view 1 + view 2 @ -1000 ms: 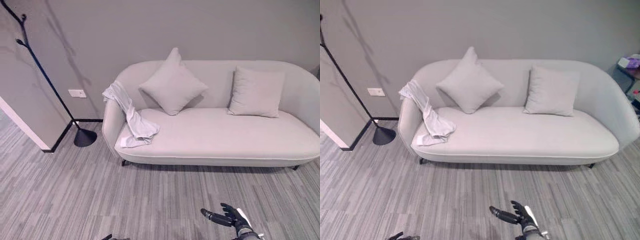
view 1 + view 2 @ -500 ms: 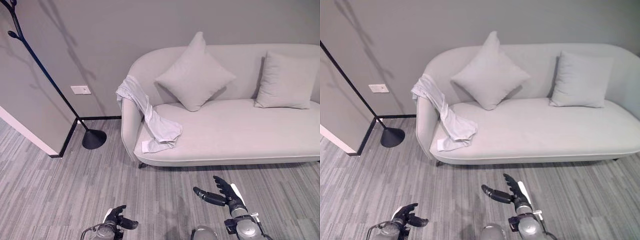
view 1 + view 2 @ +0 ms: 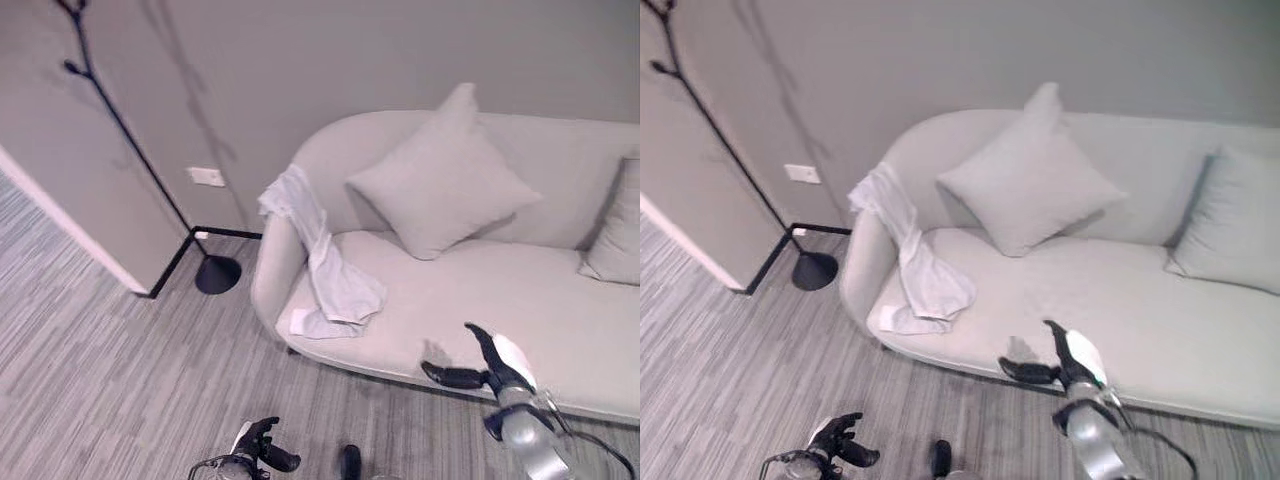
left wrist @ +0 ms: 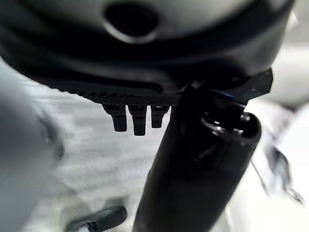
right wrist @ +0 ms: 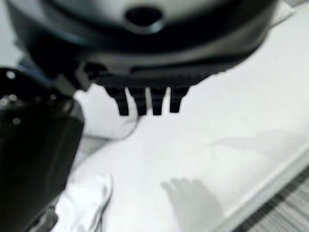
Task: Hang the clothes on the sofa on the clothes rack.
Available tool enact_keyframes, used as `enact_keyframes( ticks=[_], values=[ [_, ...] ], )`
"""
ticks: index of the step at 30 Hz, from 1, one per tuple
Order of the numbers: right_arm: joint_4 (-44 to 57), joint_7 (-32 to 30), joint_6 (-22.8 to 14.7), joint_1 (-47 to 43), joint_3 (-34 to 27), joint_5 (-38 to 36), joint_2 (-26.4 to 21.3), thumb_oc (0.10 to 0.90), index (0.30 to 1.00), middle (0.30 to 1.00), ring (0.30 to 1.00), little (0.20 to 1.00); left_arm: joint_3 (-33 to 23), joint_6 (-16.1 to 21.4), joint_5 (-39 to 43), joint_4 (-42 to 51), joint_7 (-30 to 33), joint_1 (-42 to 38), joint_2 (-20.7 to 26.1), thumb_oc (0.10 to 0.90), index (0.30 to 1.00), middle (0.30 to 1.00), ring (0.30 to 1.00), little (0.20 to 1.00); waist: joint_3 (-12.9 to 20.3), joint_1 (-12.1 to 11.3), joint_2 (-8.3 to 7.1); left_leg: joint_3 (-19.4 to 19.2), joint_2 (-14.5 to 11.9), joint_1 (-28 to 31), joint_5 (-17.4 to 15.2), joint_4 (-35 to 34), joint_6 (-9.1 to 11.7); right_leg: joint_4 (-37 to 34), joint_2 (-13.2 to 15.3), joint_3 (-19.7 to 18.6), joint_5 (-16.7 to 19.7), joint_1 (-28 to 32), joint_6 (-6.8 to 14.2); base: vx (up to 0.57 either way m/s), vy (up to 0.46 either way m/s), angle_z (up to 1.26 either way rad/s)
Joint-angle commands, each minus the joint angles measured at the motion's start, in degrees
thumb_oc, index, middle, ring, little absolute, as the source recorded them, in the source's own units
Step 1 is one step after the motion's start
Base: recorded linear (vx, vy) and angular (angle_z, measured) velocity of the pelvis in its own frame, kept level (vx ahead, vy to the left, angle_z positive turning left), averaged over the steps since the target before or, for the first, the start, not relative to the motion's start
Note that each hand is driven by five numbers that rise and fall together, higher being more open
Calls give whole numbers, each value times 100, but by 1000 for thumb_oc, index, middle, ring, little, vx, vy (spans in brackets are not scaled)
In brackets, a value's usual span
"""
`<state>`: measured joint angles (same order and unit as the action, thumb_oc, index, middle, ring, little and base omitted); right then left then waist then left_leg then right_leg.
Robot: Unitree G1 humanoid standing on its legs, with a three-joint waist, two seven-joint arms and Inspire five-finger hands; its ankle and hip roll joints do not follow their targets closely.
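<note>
The tall black rack (image 3: 140, 150) stands far to my left, so the cloth could drag on the floor or slip off its hook. My left hand (image 3: 262, 447) hangs low with open fingers and holds nothing. The white clothes (image 3: 325, 260) lie over the sofa arm. My right hand (image 3: 480, 372) is open over the soft grey sofa (image 3: 560, 330). The floor (image 3: 100, 340) is grey and striped.

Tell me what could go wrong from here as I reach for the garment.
The white garment drapes over the sofa arm, so a pull could snag or drop it on the floor. The open right hand sits well right of it. The clothes rack stands upright, but a careless hang might tip it.
</note>
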<state>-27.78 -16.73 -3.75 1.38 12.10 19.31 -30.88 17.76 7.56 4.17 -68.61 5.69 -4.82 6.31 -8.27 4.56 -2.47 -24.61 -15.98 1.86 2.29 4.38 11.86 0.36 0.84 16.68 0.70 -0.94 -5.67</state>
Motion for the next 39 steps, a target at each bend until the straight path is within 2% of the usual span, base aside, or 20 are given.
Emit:
enact_keyframes(
  ticks=[1,2,6,8,10,11,12,15,21,22,23,24,25,28,31,32,33,37,38,39],
  values=[
    [477,-311,-274,224,-151,260,-239,800,900,900,900,900,-126,167,-124,-304,164,-125,-87,800,900,900,900,900,180,128,42,139,66,94,632,-523,-359,-536,605,-294,-455,616,945,274,365,11],
    [412,-389,-333,232,-173,-30,-223,800,900,900,900,900,-72,216,-129,-293,301,-146,-95,800,900,900,900,900,172,170,211,393,-283,-19,1185,-938,-92,-536,709,-362,-622,608,1019,182,247,5],
    [322,-460,-322,185,-148,-146,-269,800,900,900,900,900,-75,259,-57,-241,446,-125,-74,800,900,900,900,900,204,204,410,258,-402,-142,1403,-938,58,-536,976,-292,-610,689,1133,222,331,-9],
    [412,-450,-327,222,-146,-63,-322,800,900,900,900,900,-111,277,-50,-306,462,-65,-99,800,900,900,900,900,269,205,508,72,-369,-58,1160,-938,62,-536,1112,-315,-528,789,1194,295,395,-26],
    [424,-405,-229,165,-179,-23,-312,800,900,900,900,900,-198,220,38,-387,415,-72,-93,800,900,900,900,900,331,199,524,15,-128,-52,920,-938,-43,-536,1391,-280,-344,872,1316,404,549,0],
    [512,-291,-201,165,-254,-77,-234,800,900,900,900,900,-104,267,-93,-308,363,-142,54,800,900,900,900,900,397,180,454,-28,238,-39,539,-938,-241,-536,1744,-186,-65,917,1517,335,459,-15],
    [516,-288,-199,169,-259,-76,-229,800,900,900,900,900,-101,267,-93,-307,361,-143,59,800,900,900,900,900,399,178,437,-31,261,-39,529,-938,-254,-536,1768,-186,-61,917,1531,406,600,-21],
    [290,-444,-130,-258,-134,291,-14,800,900,900,900,900,-129,344,-217,-80,310,-400,405,800,900,900,900,900,416,30,286,-79,1004,-12,-11,-938,-791,-217,2308,-177,533,529,1689,222,471,13],
    [423,-446,-157,-576,192,403,-9,800,900,900,900,900,-296,287,-212,-181,337,-415,432,800,900,900,900,900,174,-72,232,-364,1301,119,-366,-938,-1097,853,2580,430,1135,-37,1768,88,221,-21],
    [449,-409,-193,-626,249,388,-25,800,900,900,900,900,-240,303,-294,-165,316,-405,433,800,900,900,900,900,114,-39,246,-387,1291,114,-386,-938,-1106,1038,2472,345,1043,-150,1739,46,85,-14],
    [493,-344,-252,-585,271,358,-59,800,900,900,900,900,-23,317,-485,-72,255,-413,433,800,900,900,900,900,10,121,249,-357,1226,148,-344,-938,-1084,1248,1908,-284,625,-445,1627,34,19,7],
    [496,-342,-252,-582,267,357,-63,800,900,900,900,900,-20,314,-486,-68,254,-411,431,800,900,900,900,900,12,89,253,-386,1211,152,-345,-938,-1072,1276,1892,-315,606,-474,1613,52,-35,27],
    [526,-313,-295,-582,296,367,-111,800,900,900,900,900,110,325,-611,26,219,-434,463,800,900,900,900,900,-39,146,281,-389,1148,171,-303,-938,-1038,1268,1522,-546,205,-566,1496,41,-69,34],
    [507,-312,-389,-622,325,383,-213,800,900,900,900,900,338,356,-858,133,149,-489,552,800,900,900,900,900,-107,161,264,-378,1128,220,-293,-938,-995,994,953,-459,-228,-572,1341,36,-117,16],
    [385,-382,-379,-680,335,414,-277,800,900,900,900,900,461,374,-1075,182,98,-489,583,800,900,900,900,900,-67,120,213,-323,1187,253,-403,-938,-994,565,828,-251,-302,-242,1323,53,-140,27],
    [194,-396,-384,-636,392,369,-200,800,900,900,900,900,364,354,-974,103,162,-433,545,800,900,900,900,900,-12,82,177,-292,1167,314,-337,-938,-929,313,577,-626,-296,-153,1262,130,-177,39],
    [184,-378,-391,-644,428,408,-218,800,900,900,900,900,214,358,-883,128,192,-354,539,800,900,900,900,900,1,-2,166,-334,1140,402,-310,-938,-897,153,536,-596,-275,-55,1221,169,-234,20],
    [78,-391,-430,-769,562,494,-350,800,900,900,900,900,100,390,-563,205,203,-156,427,800,900,900,900,900,-83,-171,49,-123,928,-57,-314,159,-705,-140,455,-456,-294,276,1053,41,-220,-17],
    [-3,-442,-448,-1014,646,508,-509,800,900,900,900,900,253,398,-578,235,222,-215,366,800,900,900,900,900,-285,-302,-33,385,734,-708,-144,1040,-527,-263,422,-389,-297,329,938,-66,-133,43],
    [-40,-500,-470,-1128,711,580,-642,800,900,900,900,900,491,413,-729,417,222,-226,332,800,900,900,900,900,-281,-262,-17,605,667,-809,-322,780,-515,-417,470,-287,-284,363,980,-63,-123,38]
  ],
)
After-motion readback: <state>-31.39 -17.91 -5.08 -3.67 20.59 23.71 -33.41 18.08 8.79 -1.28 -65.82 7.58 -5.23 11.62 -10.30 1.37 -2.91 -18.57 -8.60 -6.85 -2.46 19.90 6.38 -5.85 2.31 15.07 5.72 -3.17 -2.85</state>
